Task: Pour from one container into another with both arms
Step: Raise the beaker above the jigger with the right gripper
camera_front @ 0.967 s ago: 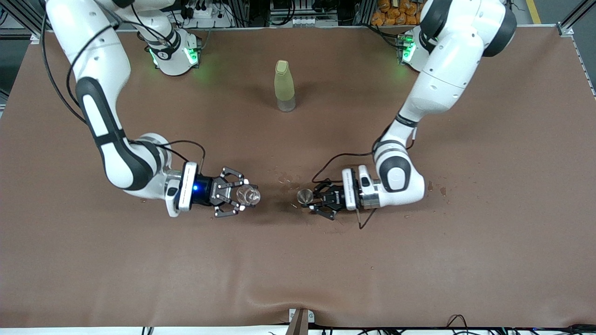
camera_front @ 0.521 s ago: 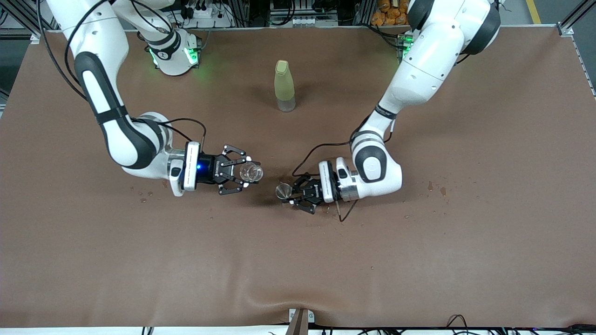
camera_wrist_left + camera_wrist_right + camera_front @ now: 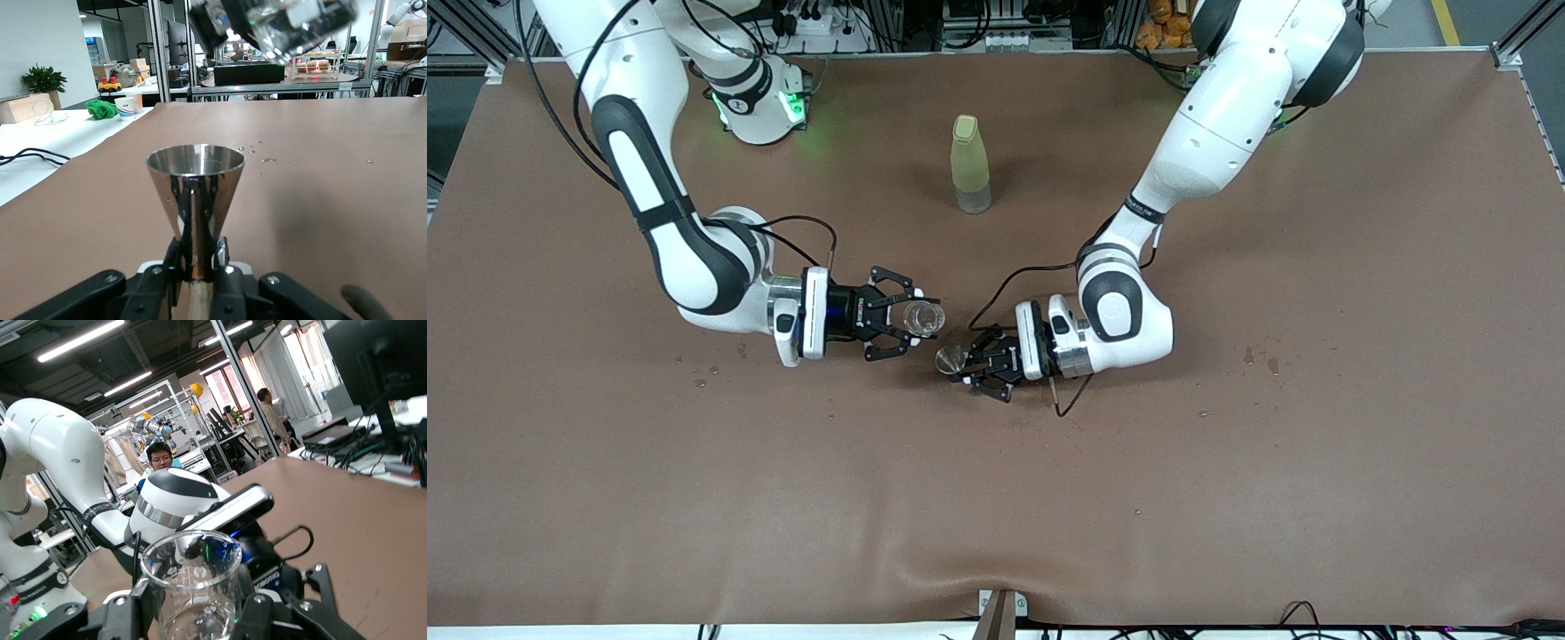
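My right gripper [image 3: 910, 318] is shut on a clear glass beaker [image 3: 923, 317] with a little liquid at its bottom, held over the middle of the brown table [image 3: 996, 498]. In the right wrist view the beaker [image 3: 193, 587] stands upright between the fingers [image 3: 123, 613]. My left gripper [image 3: 966, 363] is shut on the stem of a steel cone-shaped cup [image 3: 950, 359], upright in the left wrist view [image 3: 195, 190] above the gripper [image 3: 197, 267]. The two vessels hang close together, apart. From the left wrist the beaker [image 3: 287, 27] shows higher than the cup's rim.
A yellow-green bottle [image 3: 970, 164] stands upright mid-table, farther from the front camera than both grippers. Small wet spots [image 3: 1258, 359] lie toward the left arm's end and toward the right arm's end [image 3: 698, 382]. The left arm's cable [image 3: 1005, 284] loops above the table.
Both arms have swung inward and away from the front camera. The beaker and the steel cup have come much closer together. Both grips are unchanged.
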